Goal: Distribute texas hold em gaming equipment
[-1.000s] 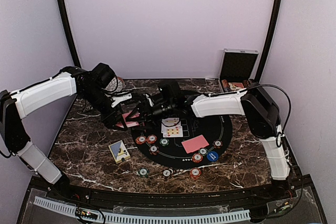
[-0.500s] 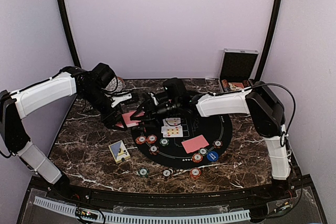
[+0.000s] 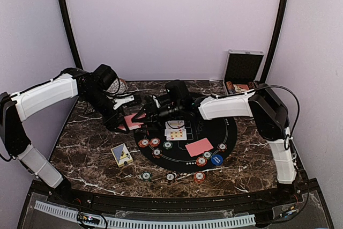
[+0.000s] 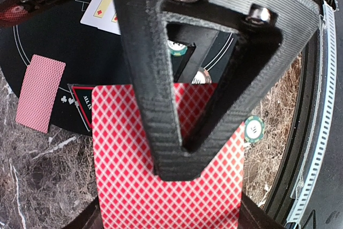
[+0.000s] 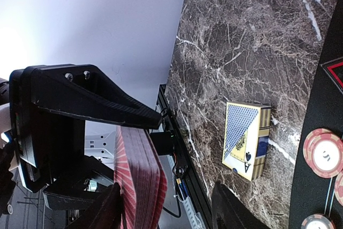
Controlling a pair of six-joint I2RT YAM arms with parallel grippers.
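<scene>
- Top view: shows the left gripper [image 3: 124,117] clamped on the deck of red-backed cards [image 3: 132,121]. Holds it above the marble table [image 3: 86,143], just off the 10 o'clock edge of the black mat [image 3: 228,127].
- Places the right gripper [image 3: 143,112] just at the deck's 3 o'clock. Wrist lifted and drawn slightly toward 1 o'clock against a second ago; almost no shift over the last half second.
- Finds the layout unchanged: two face-up cards [image 3: 176,131] mid-mat, one face-down card [image 3: 199,147] at their 5 o'clock, poker chips [image 3: 149,143] around the mat's near half, card box [image 3: 121,154] on the marble at 8 o'clock.
- Left wrist view: shows a right finger [image 4: 155,111] lying across the deck's top red back [image 4: 134,181]. Catches the face-down card [image 4: 40,93] at 9 o'clock on the mat and a green chip [image 4: 253,128] at 3 o'clock on the marble.
- Right wrist view: shows the right fingers [image 5: 110,207] apart with the deck's edge between them. Deck [image 5: 140,178] edge-on, pinched in the left jaws close to the fingertips; cannot tell whether touching. Card box [image 5: 245,140] at 3 o'clock.
- Reads as a small re-aim, not a draw: no card off the deck, nothing new dealt. Leaves most of the deal undone, with the next card to be pinched from the top.
</scene>
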